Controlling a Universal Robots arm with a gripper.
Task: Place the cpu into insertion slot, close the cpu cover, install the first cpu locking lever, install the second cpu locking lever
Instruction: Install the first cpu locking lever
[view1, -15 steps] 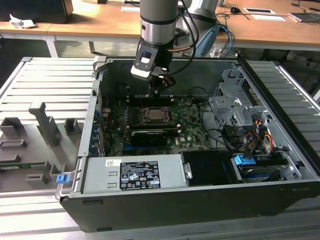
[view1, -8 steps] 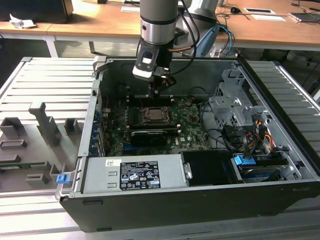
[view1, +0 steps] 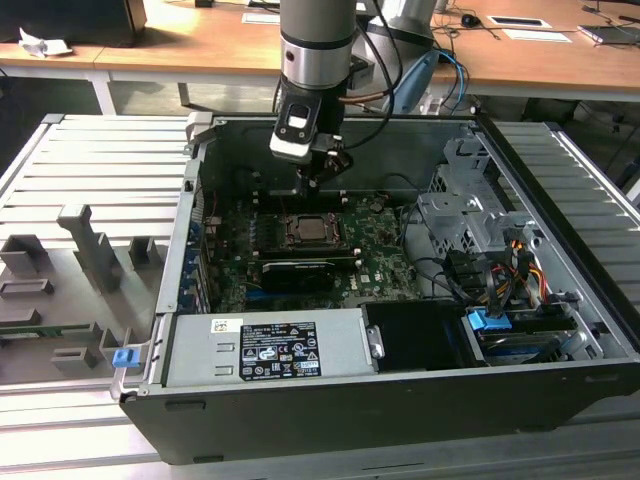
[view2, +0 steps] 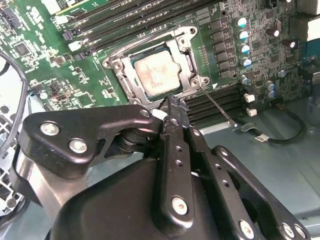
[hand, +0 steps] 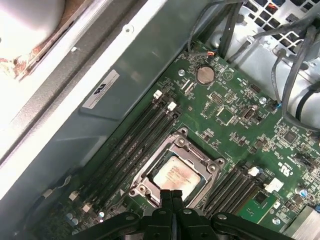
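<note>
Cpu (hand: 175, 176) framed by cpu cover (hand: 200, 156), print unreadable, gripper (hand: 172, 193) fully closed, empty, near its edge

The exterior view looks steeply down from farther off into the open case (view1: 300, 420). Both wrist views look past the end effector (view2: 172, 102) (hand: 171, 192), close above the cpu (view2: 156, 74) (hand: 175, 176).

You find the cpu (view2: 157, 74) seated in the insertion slot (view2: 118, 65), under the cpu cover (view2: 186, 59), between memory slots (view2: 125, 20) on the motherboard (view2: 60, 75).
</note>
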